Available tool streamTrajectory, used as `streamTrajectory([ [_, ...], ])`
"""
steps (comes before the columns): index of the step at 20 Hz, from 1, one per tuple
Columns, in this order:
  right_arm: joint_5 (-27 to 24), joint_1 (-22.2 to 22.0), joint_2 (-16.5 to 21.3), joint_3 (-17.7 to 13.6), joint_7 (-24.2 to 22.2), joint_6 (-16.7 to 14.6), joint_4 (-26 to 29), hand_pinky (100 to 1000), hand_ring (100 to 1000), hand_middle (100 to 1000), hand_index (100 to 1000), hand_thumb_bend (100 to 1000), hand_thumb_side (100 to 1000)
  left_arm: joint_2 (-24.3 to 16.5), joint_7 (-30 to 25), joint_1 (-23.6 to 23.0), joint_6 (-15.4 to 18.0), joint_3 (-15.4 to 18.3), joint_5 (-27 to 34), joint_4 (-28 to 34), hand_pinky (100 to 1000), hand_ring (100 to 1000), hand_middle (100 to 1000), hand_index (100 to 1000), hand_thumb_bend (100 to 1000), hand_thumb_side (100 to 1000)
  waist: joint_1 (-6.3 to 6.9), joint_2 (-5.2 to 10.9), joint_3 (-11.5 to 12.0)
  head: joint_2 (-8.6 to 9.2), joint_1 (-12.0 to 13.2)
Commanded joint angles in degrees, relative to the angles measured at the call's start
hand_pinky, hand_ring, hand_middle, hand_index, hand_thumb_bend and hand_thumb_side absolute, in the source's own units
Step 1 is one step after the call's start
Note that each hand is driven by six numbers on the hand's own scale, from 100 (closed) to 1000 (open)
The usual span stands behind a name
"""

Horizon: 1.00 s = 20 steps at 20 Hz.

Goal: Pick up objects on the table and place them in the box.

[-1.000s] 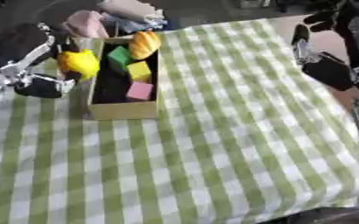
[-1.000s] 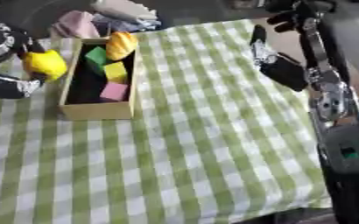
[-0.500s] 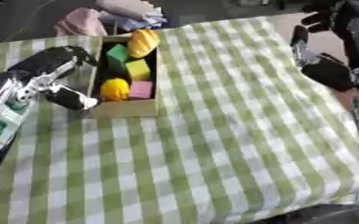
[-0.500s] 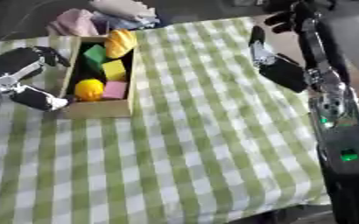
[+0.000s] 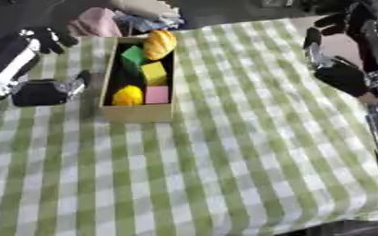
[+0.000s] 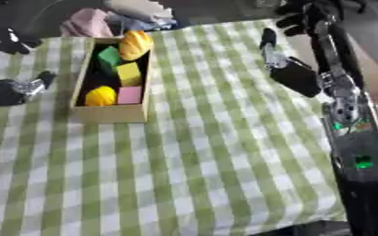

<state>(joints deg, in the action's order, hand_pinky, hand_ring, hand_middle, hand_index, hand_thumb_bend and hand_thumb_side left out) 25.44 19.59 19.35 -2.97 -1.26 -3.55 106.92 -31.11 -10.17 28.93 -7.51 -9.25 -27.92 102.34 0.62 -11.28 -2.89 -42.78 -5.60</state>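
Left eye view first: my left robot hand point(image 5: 43, 91) sits just beside the left wall of the box point(image 5: 136, 113), over the green-checked worktop point(image 5: 224, 152). Its fingers look relaxed and it holds nothing. The yellow round piece point(image 5: 127, 96) lies inside the box at the near end, next to a pink block point(image 5: 157, 94). Beyond them are a yellow block point(image 5: 153, 73), a green block point(image 5: 132, 57) and, at the far end, a bread-like orange piece point(image 5: 160, 44) resting partly on the rim. The yellow round piece is apart from my left robot hand, with the box wall between us. I judge these pieces light and stiff, toy-like; the round one could roll or slip, so I would take such a thing across its middle, while the blocks offer flat opposite faces.

Right eye view: my right robot hand point(image 6: 293, 76) hangs above the far right of the worktop, well apart from the box, carrying nothing; I cannot tell how its fingers are set. I see no loose object on the cloth itself, so by my reckoning the packing is nearly or fully done. A heap of cloth point(image 6: 127, 16) lies beyond the worktop's far edge.
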Motion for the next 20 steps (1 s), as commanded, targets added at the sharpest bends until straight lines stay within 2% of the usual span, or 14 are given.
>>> streamTrajectory([
  [1, -0.88, 0.24, 0.55, -0.4, 1.13, -0.18, 0.43, 682, 709, 727, 902, 100, 400, -0.39, 7.09, -3.99, -1.68, 4.72, 7.65, 9.53, 761, 719, 705, 809, 285, 509, 0.01, 1.47, 0.64, -0.03, 0.22],
  [4, -1.7, -0.35, 0.23, 0.01, 2.77, -0.53, 0.39, 677, 704, 722, 893, 100, 409, 2.1, 13.5, -9.02, -0.47, 7.61, 12.65, 11.93, 759, 716, 699, 805, 284, 513, 0.01, 1.54, 1.57, -0.17, 0.76],
  [9, -3.56, -1.42, -0.74, 1.08, 5.58, -1.17, 0.17, 664, 690, 709, 868, 100, 431, 7.19, 20.07, -15.11, 0.82, 9.98, 16.69, 12.24, 754, 713, 695, 804, 271, 537, -0.32, 1.52, 2.62, -0.76, 2.32],
  [16, -7.4, -3.23, -2.13, 2.79, 7.79, -1.83, -1.01, 645, 665, 683, 836, 100, 448, 12.88, 24.72, -19.49, 1.56, 10.84, 18.9, 12.25, 742, 693, 676, 793, 235, 557, -0.37, 1.38, 2.92, -1.33, 5.18],
  [20, -9.3, -4.2, -3.04, 3.23, 8.54, -2.09, -1.69, 634, 645, 664, 804, 100, 455, 15.15, 25.5, -20.94, 0.92, 10.76, 18.68, 12.25, 742, 693, 675, 794, 230, 571, -0.45, 1.2, 2.94, -1.34, 5.79],
])
